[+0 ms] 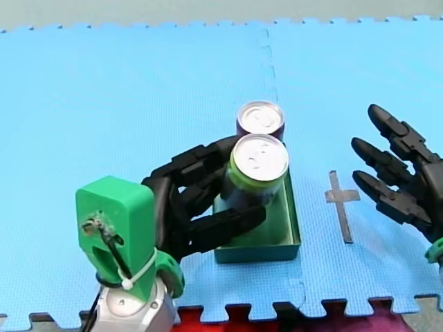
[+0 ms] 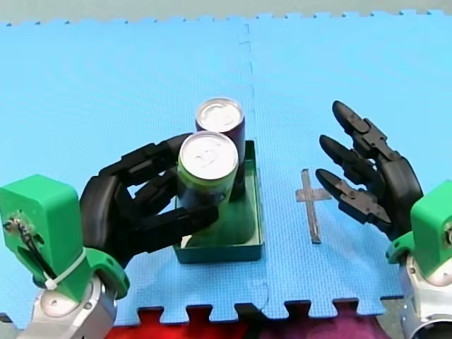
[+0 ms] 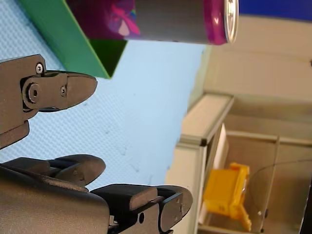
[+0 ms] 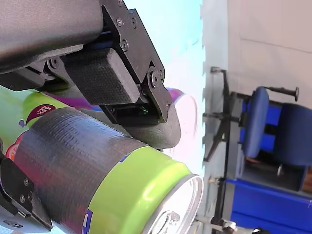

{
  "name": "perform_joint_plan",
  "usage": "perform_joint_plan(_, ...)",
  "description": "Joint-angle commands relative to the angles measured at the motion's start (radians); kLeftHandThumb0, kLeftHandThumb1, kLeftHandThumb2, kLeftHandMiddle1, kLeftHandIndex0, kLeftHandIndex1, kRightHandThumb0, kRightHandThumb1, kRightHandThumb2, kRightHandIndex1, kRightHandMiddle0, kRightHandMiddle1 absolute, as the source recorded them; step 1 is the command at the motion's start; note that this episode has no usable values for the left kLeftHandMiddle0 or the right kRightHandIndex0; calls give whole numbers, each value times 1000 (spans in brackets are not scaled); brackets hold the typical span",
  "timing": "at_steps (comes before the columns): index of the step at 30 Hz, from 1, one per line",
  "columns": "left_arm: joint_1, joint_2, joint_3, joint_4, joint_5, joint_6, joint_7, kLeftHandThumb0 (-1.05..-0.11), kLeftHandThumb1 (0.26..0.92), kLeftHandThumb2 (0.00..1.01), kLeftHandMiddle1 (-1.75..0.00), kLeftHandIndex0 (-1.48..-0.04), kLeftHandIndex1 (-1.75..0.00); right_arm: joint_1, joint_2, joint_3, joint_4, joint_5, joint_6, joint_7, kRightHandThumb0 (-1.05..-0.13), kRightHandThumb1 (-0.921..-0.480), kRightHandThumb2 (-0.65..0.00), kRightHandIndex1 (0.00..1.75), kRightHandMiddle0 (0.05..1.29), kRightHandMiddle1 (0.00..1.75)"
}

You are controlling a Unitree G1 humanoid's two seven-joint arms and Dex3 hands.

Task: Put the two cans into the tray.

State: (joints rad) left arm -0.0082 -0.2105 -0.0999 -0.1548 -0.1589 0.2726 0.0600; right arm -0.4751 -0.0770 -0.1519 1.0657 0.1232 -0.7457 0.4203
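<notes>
Left hand (image 2: pixel 138 205) clenched around green can (image 2: pixel 205 173): can tilted, long axis off vertical, lid up, over the near-left part of the green tray (image 2: pixel 256 212); base hidden. Purple can (image 2: pixel 220 119) upright in the tray, at 12 o'clock, just beside it. Right hand (image 2: pixel 371 183) released, at 3 o'clock of the tray, beside the tape cross (image 2: pixel 311 201).

— Hidden near the tray (image 1: pixel 257 252)?
— Behind the fingers of the left robot hand (image 1: pixel 201 200): lower body of the green can (image 1: pixel 257 160), plus the tray's left wall. Impossible to tell if resting on the tray floor or held just above.
— Behind the green can?
— Lower half of the purple can (image 1: pixel 260 117); base unseen.
— Cut off anywhere?
— Right robot hand (image 1: pixel 398 176), clipped at the palm by the first head view's right edge. Green can's label, mostly covered by grey tape (image 4: pixel 63 161) in the second wrist view, unreadable.
</notes>
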Motion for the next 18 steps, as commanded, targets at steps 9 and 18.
perform_joint_plan(9,-7,-9,4,10,5,-15,7,-374,777,0,0,-1266,-1,4,-5,-3,-16,9,4,3,-1048,-921,-266,1,294,1)
perform_joint_plan(18,1,-13,6,11,-7,-9,14,-375,777,0,0,-1264,0,13,-6,-2,-28,10,3,6,-1048,-921,-268,1,294,1)
